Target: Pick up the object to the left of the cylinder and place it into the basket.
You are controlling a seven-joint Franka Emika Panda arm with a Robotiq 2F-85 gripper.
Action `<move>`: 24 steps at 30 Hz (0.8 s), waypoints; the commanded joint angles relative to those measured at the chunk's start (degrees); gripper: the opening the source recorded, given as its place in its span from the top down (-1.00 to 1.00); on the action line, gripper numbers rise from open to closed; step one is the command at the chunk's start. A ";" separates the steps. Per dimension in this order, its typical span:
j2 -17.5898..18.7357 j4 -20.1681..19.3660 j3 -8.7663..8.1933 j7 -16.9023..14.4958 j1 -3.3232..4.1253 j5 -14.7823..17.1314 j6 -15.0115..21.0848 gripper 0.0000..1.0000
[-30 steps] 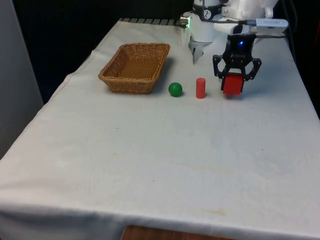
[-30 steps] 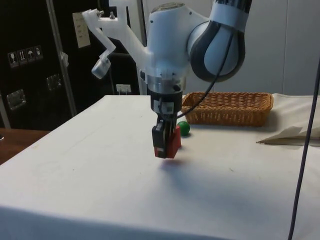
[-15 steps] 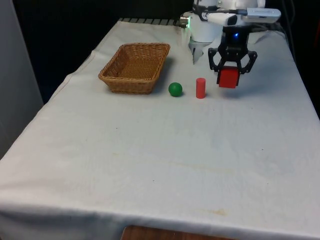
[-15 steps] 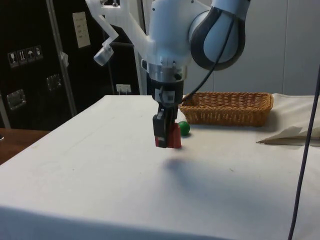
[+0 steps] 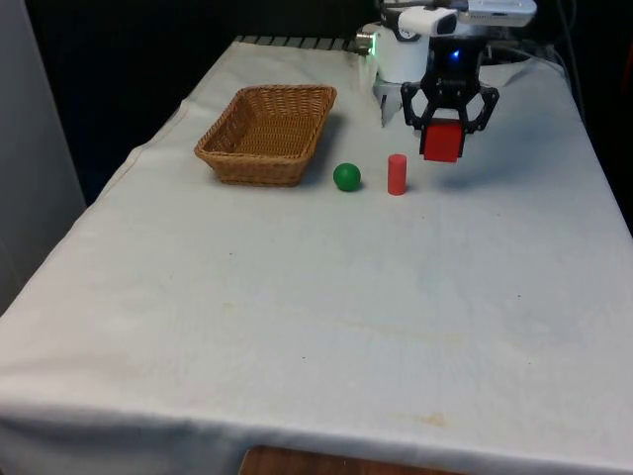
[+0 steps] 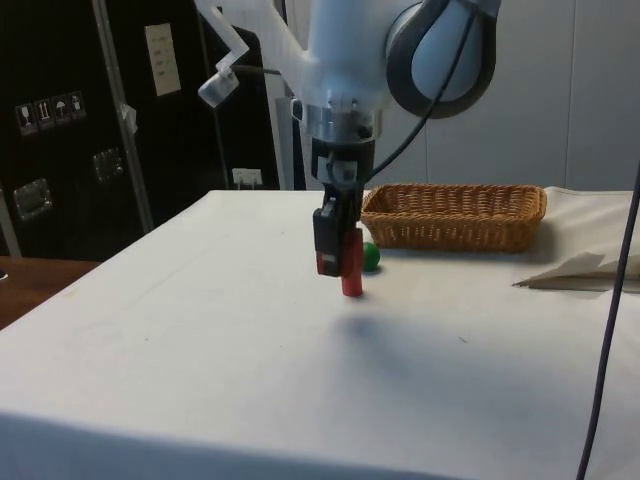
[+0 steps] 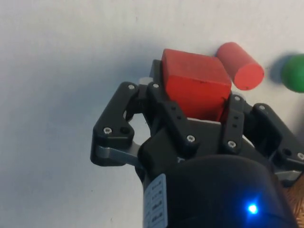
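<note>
Three small objects and a wicker basket [image 5: 265,134] are present: a green ball [image 5: 346,177], an upright red cylinder [image 5: 397,174] and a red cube [image 5: 441,141]. The gripper [image 5: 442,139] is clenched on the red cube and holds it in the air above the table [image 5: 316,327], clear of the cloth, just to the front view's right of the red cylinder. The green ball rests on the cloth between the red cylinder and the wicker basket, apart from both. In the side view the red cube [image 6: 338,252] hangs in front of the red cylinder [image 6: 351,283]
</note>
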 commanded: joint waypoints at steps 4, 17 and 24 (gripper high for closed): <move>-1.60 -0.86 -0.97 -0.63 -0.23 -0.63 -0.46 1.00; -5.27 -2.58 -3.15 -3.72 -0.40 0.00 -1.49 1.00; -7.56 -4.01 -5.73 -6.13 -0.97 -0.97 -2.01 1.00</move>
